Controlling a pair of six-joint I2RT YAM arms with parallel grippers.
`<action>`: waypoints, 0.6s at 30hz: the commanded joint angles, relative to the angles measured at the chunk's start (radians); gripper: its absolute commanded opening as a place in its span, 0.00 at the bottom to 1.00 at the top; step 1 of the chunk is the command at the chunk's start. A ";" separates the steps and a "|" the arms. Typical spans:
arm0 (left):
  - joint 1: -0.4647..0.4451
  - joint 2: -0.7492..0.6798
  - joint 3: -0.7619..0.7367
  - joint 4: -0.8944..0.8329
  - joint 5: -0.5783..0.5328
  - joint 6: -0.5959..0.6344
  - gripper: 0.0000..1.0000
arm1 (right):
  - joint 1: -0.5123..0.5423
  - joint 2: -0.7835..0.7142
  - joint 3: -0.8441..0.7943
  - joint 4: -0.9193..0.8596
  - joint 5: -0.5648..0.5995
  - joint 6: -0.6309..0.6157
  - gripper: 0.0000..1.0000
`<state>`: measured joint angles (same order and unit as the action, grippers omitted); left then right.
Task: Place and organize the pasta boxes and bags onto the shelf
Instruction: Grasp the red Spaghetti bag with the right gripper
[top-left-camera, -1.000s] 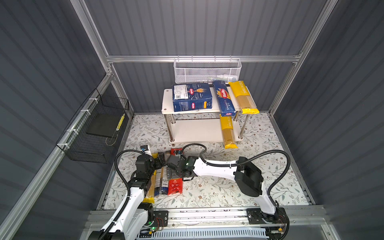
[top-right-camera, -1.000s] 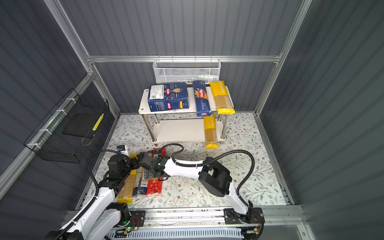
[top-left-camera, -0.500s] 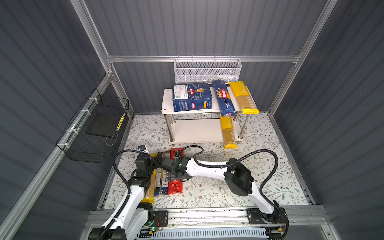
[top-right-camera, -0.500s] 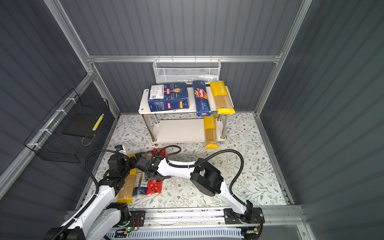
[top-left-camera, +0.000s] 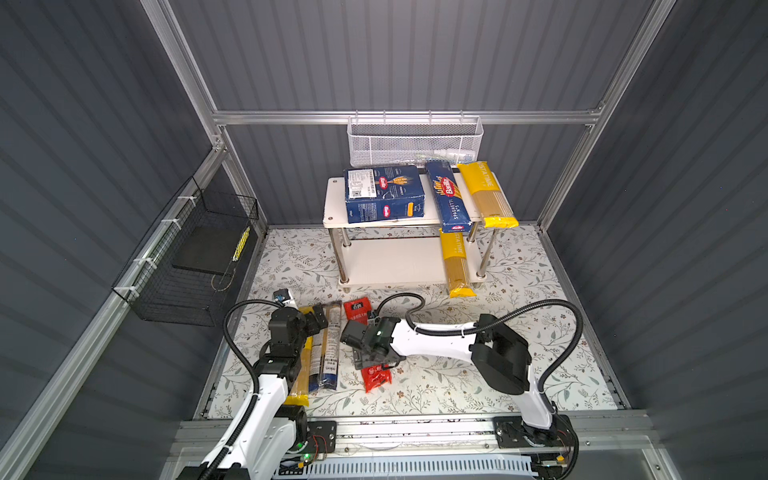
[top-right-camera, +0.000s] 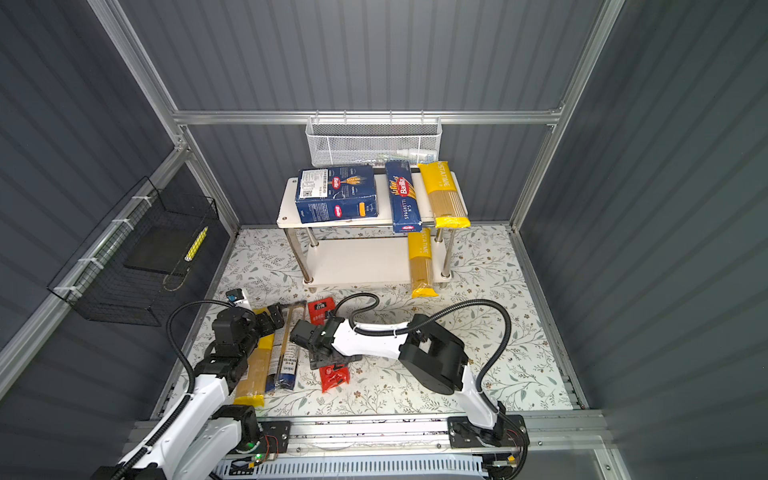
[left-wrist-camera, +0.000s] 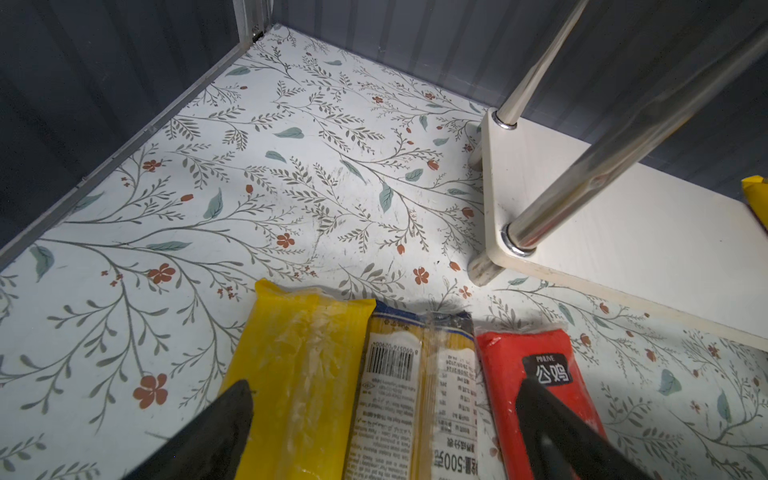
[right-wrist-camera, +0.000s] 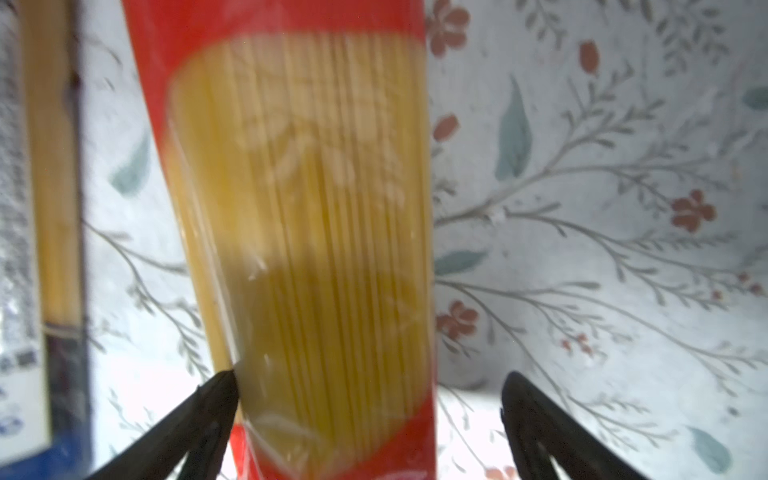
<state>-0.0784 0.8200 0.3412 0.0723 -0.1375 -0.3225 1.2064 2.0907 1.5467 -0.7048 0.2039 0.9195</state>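
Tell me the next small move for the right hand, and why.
Probably close the right hand on the red spaghetti packet. Its jaws stand open astride the packet, which lies flat on the floral mat, with one fingertip at its edge. The packet is not yet on the shelf, whose lower board has bare room.

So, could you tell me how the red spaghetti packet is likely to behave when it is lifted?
The red packet is probably fairly stiff: its clear window shows straight, packed strands. Its glossy film could slip in the right gripper. Long and slim, it may tip if gripped off-centre.
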 joint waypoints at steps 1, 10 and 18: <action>0.006 -0.004 -0.001 -0.001 0.015 0.007 1.00 | 0.001 -0.084 -0.084 0.088 -0.045 -0.170 0.99; 0.006 0.037 0.021 -0.004 0.019 0.008 1.00 | 0.000 -0.176 -0.135 0.110 0.014 -0.333 0.99; 0.006 0.008 0.004 -0.001 0.019 0.007 1.00 | 0.000 -0.083 -0.081 0.161 -0.053 -0.275 0.99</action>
<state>-0.0784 0.8318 0.3412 0.0727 -0.1307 -0.3225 1.2068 1.9766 1.4399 -0.5571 0.1722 0.6323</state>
